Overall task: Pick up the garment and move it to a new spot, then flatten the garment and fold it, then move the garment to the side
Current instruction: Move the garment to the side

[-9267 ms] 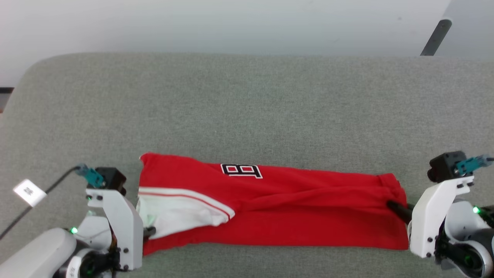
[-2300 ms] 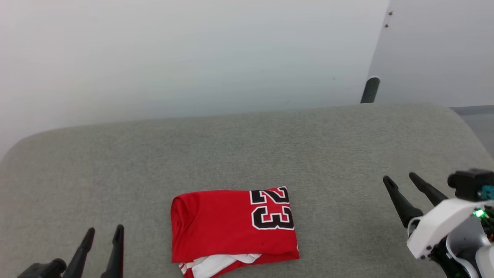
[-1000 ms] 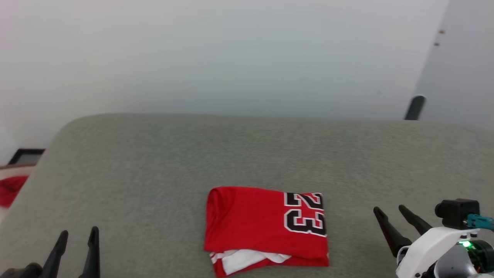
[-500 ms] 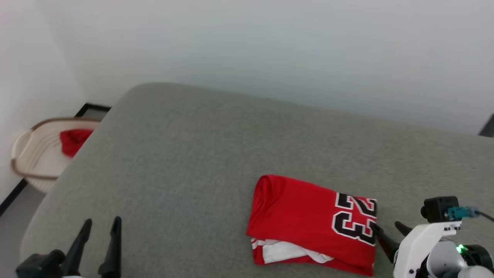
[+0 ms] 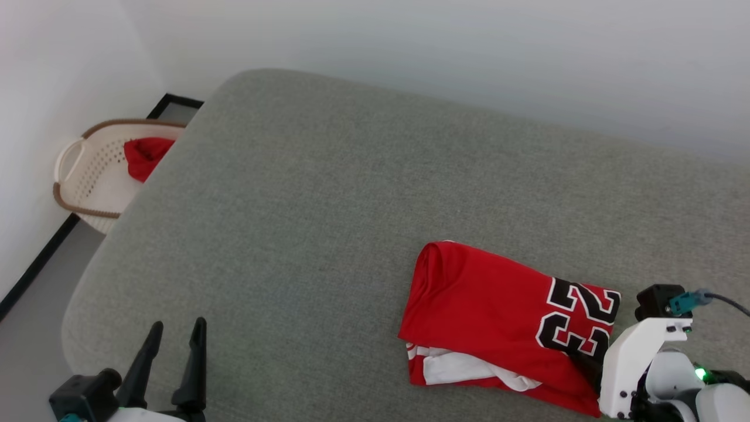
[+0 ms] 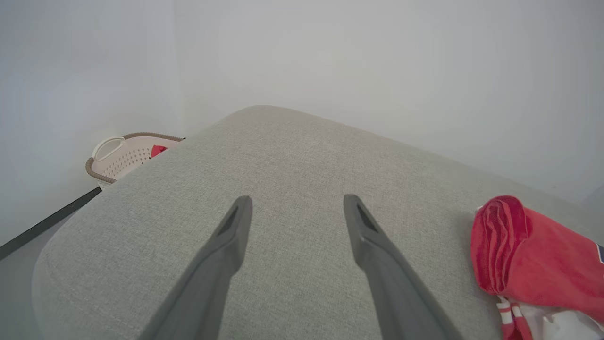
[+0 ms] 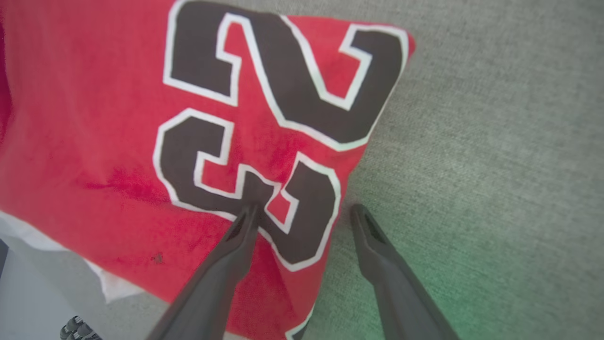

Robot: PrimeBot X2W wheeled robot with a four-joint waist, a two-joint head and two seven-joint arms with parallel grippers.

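Folding looks done, so I judge the move aside is in hand. The garment (image 5: 504, 316) lies folded on the cushion (image 5: 304, 193). My right gripper (image 7: 302, 208), jaws spread, straddles its edge. The left gripper (image 5: 179, 323), jaws spread, is well apart. Next I'd pinch all layers.

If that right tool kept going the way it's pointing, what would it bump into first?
Most likely the garment: the right tool straddles its numbered edge, one finger over the black print, the other over the bare grey cushion. Whether it touches yet is unclear.
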